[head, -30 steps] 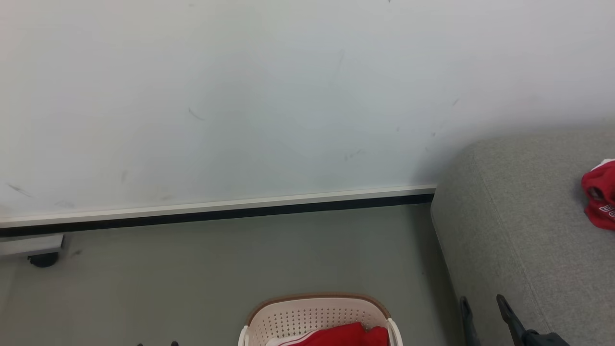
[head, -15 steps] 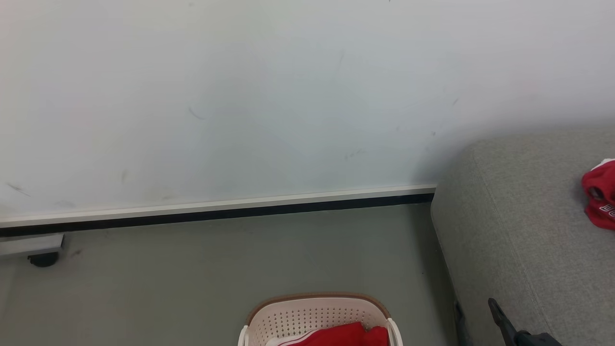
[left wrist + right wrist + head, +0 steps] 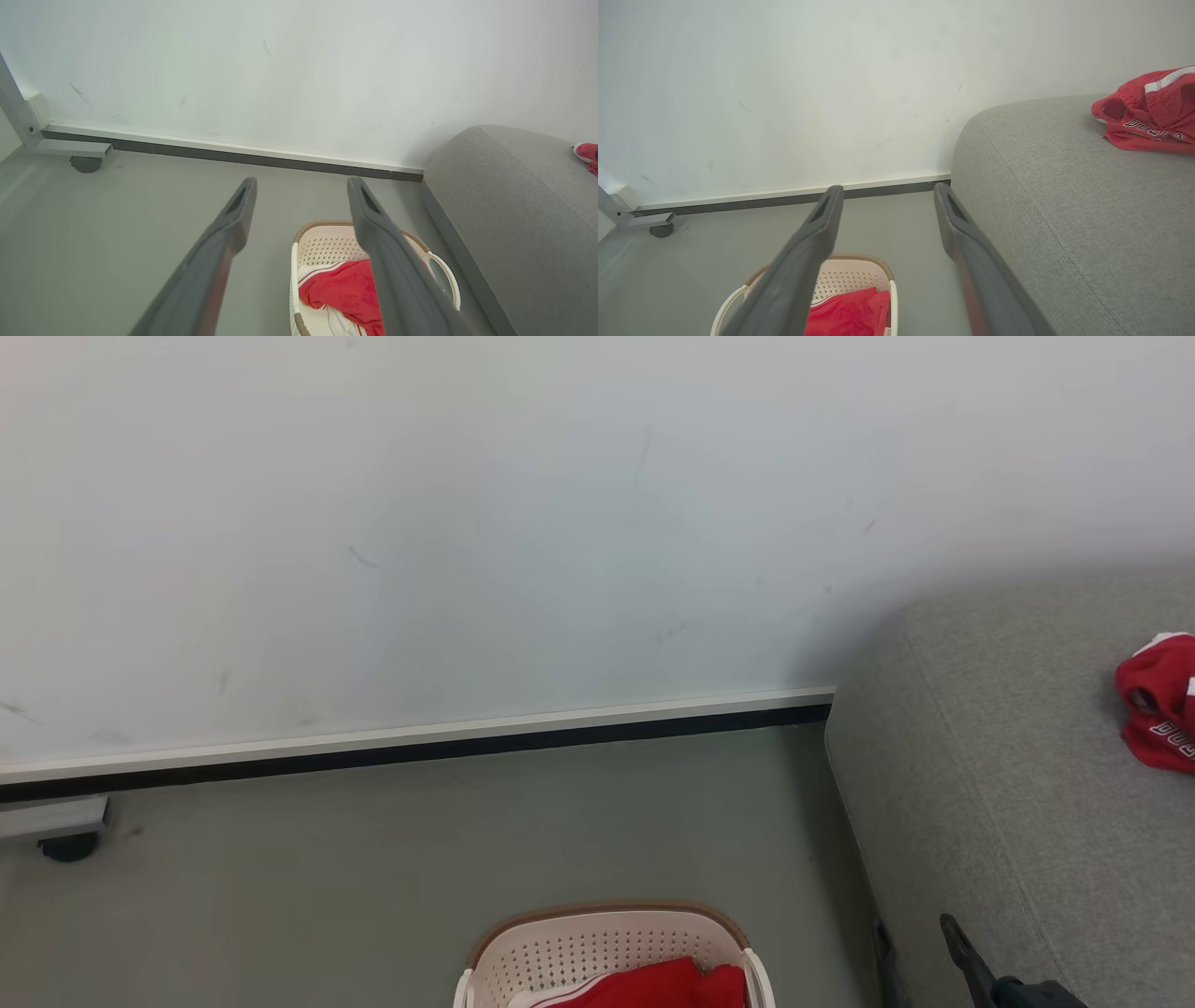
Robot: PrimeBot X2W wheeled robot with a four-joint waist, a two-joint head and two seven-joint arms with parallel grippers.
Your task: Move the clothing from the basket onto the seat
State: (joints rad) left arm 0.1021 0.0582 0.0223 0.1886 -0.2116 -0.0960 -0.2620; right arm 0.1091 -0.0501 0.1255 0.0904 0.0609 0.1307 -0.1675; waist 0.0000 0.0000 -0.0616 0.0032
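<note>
The whole head view slips a touch left and up against half a second ago. That is the camera shifting, not the room. The basket point(image 3: 607, 908) and the seat point(image 3: 1027, 756) keep their places against the wall point(image 3: 467, 523).

The right gripper point(image 3: 911, 922) has barely moved. A second back its two dark fingers stood low beside the seat's near-left corner, and now they sit much the same, close to the bottom edge. I read that as the arm keeping almost still.

For the task, the lettered red garment point(image 3: 1158, 705) lies on the seat at far right, well apart from that gripper. The striped red garment point(image 3: 644, 985) is still in the basket, on the floor left of the seat, so there is one piece left to fetch.

The right gripper's fingers are spread wide with nothing between them. Whether it brushes the seat's side, I cannot tell. The left gripper point(image 3: 302, 179) is spread just as wide and empty, hanging above the floor near the basket.
</note>
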